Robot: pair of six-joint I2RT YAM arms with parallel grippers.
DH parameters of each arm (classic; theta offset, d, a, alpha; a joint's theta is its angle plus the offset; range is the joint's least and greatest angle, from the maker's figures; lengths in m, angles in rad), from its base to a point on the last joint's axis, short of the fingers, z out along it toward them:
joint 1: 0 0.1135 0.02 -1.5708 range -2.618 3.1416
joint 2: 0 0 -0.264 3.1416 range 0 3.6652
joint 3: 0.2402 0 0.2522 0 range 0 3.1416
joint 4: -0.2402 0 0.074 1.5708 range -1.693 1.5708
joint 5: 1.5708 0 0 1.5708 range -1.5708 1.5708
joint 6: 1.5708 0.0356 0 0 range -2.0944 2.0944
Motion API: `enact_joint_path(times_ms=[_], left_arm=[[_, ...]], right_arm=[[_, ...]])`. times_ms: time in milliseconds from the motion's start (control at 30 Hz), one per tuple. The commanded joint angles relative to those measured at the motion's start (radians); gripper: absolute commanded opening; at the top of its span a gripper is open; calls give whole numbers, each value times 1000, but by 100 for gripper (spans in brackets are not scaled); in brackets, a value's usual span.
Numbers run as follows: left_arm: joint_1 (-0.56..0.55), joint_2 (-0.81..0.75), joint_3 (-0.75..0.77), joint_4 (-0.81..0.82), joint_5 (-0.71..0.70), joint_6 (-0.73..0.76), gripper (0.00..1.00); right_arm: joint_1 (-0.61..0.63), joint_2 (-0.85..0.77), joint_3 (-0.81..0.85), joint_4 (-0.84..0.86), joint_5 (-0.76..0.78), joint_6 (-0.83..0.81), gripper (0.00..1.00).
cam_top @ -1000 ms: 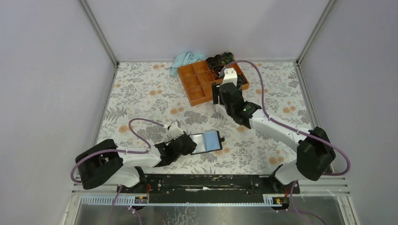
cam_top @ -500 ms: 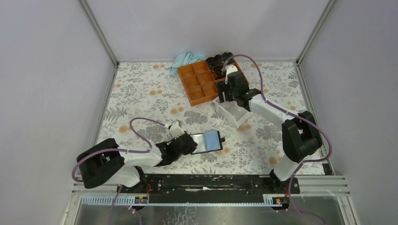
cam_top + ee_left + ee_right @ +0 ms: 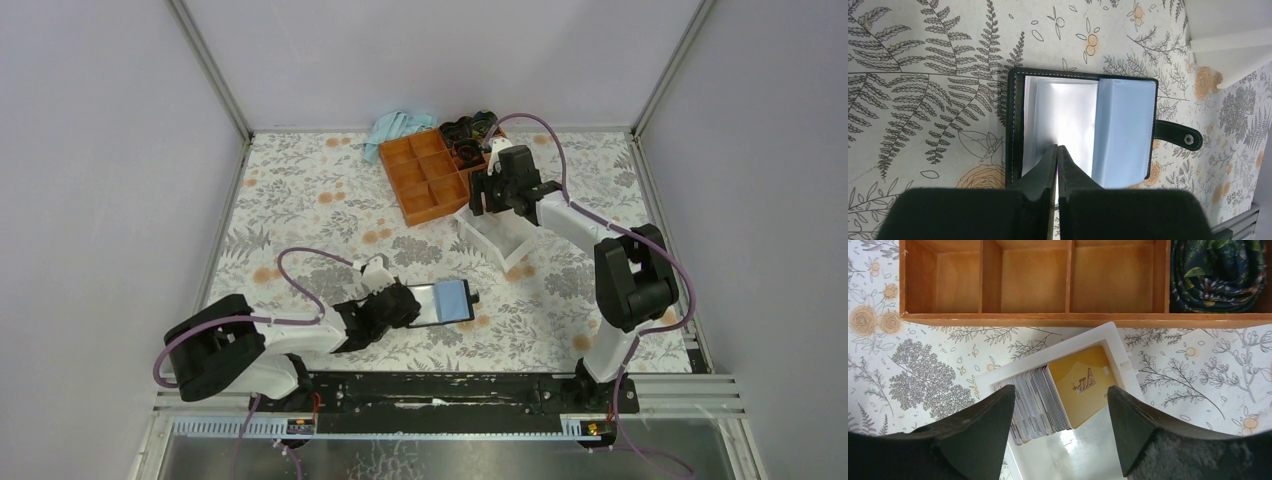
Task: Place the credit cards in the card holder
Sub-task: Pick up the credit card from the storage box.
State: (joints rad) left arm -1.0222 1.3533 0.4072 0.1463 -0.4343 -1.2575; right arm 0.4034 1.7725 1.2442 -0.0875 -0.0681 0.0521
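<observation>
Right wrist view has the right end effector (image 3: 1060, 400) spread wide, holding nothing, poised directly above the credit cards (image 3: 1083, 385). They stand as a leaning stack inside the white box (image 3: 1113, 340), with a yellow face showing. The box lies just beside the orange compartment tray (image 3: 1033, 317), just right of the middle of the tabletop (image 3: 300, 200).

Over the last second this arm has come lower over the box, turned and lined its jaws up on either side of the stack. It looks ready to come down for a first card, and none has been taken yet.

The left end effector (image 3: 1057, 155) has not moved. It is closed finger to finger, tips on the clear inner sleeve of the card holder (image 3: 1123, 130). I cannot tell whether it pinches a leaf. The holder lies open near the middle of the near edge, well apart from the box.
</observation>
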Motion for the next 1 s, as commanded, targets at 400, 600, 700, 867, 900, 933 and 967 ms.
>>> enact_joint_path(times_ms=[400, 600, 700, 867, 900, 933, 967], left_arm=[[-5, 13, 24, -15, -40, 24, 4], [-5, 12, 22, -14, -41, 24, 4], [-4, 7, 21, -12, -43, 23, 4], [-3, 5, 23, -12, -44, 24, 4], [-3, 5, 23, -11, -44, 24, 4], [-4, 5, 23, -11, -44, 23, 4], [-4, 7, 24, -9, -44, 23, 4]], right_arm=[[-68, 57, 26, 27, -213, 36, 66], [-77, 68, 23, 28, -241, 43, 53], [-82, 68, 21, 28, -248, 46, 47], [-85, 66, 11, 29, -251, 51, 39], [-86, 64, 7, 30, -251, 53, 37], [-86, 63, 4, 33, -252, 55, 35], [-87, 60, 1, 36, -253, 58, 34]])
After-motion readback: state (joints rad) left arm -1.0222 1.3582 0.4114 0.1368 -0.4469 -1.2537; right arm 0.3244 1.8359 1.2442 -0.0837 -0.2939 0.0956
